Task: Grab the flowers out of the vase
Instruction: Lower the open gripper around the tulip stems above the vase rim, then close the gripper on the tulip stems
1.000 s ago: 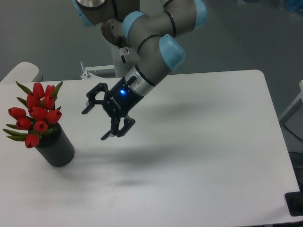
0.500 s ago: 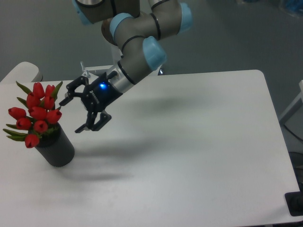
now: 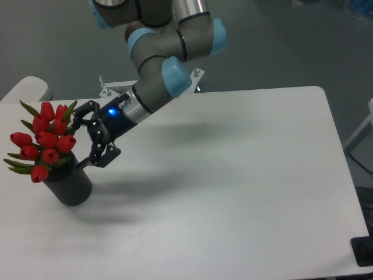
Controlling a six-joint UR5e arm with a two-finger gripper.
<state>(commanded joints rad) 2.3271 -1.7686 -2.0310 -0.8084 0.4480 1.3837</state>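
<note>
**Pincer spread beside the tulips at the left edge of the table**

From the fixed camera, the only view I have, I see the white table (image 3: 233, 175) filling most of the frame, with its far right corner rounded and its left edge cut off by the frame.

The vase (image 3: 69, 182) stands upright close to the left edge of the table, roughly midway between the far and near sides. It is a dark matte cylinder, and its top is hidden by the bunch. The flowers (image 3: 46, 140) sit in it: red closed buds with green pointed leaves, rising above the vase and leaning out toward the left edge. They are still in the vase.

The arm reaches in from the far side, its grey links and pale blue joint caps bending down toward the left. A blue light glows on the wrist. The pincer (image 3: 79, 137) is released, its two dark fingers spread wide. One finger (image 3: 83, 111) lies on the far side, just beside the top leaves of the bunch; the other points down beside the vase's rim. I cannot tell whether either finger touches the buds. The bunch's right-hand buds lie at the mouth of the spread fingers. A soft shadow falls on the table right of the vase.
</note>
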